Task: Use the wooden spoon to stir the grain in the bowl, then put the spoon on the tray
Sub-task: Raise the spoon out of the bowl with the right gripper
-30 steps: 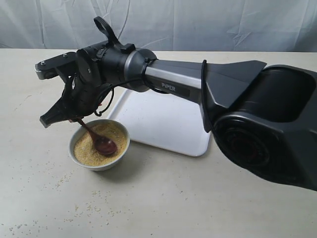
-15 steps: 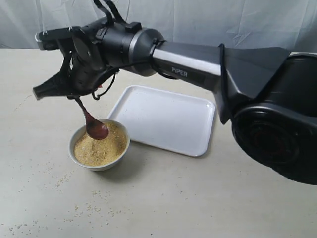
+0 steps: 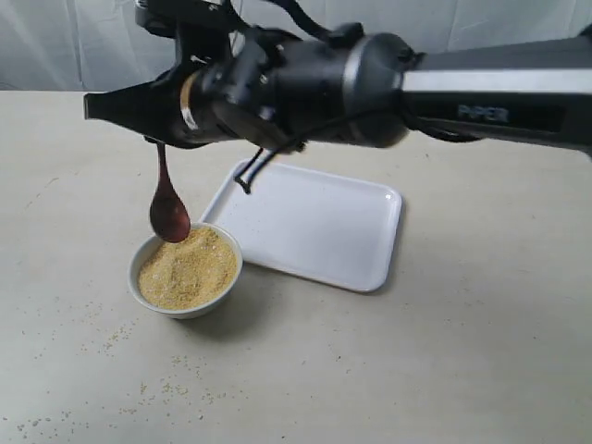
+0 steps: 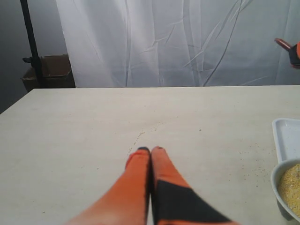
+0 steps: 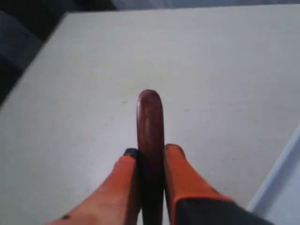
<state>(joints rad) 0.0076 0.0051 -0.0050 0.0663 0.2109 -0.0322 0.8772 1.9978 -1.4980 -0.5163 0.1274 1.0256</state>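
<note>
My right gripper [image 3: 102, 107] reaches across from the right and is shut on the handle of the dark reddish-brown wooden spoon [image 3: 169, 213]. The spoon hangs almost upright, its oval end just above the far rim of the small white bowl [image 3: 141, 289]. Yellow-tan grain [image 3: 185, 268] fills the bowl. The white tray [image 3: 314, 227] lies just right of the bowl with nothing on it. In the right wrist view the spoon [image 5: 150, 122] sits between the right gripper's [image 5: 151, 151] orange fingers. My left gripper [image 4: 150, 150] is shut on nothing, well above bare table left of the bowl [image 4: 277, 180].
Spilt grains [image 3: 166, 388] dot the table in front of the bowl. A white curtain hangs behind the table. Beyond the table's far left edge stand a cardboard box [image 4: 51, 70] and a black pole [image 4: 30, 42].
My right gripper has risen and swung level, lifting the spoon out of the grain. The spoon went from slanting in the bowl to hanging upright above it.
</note>
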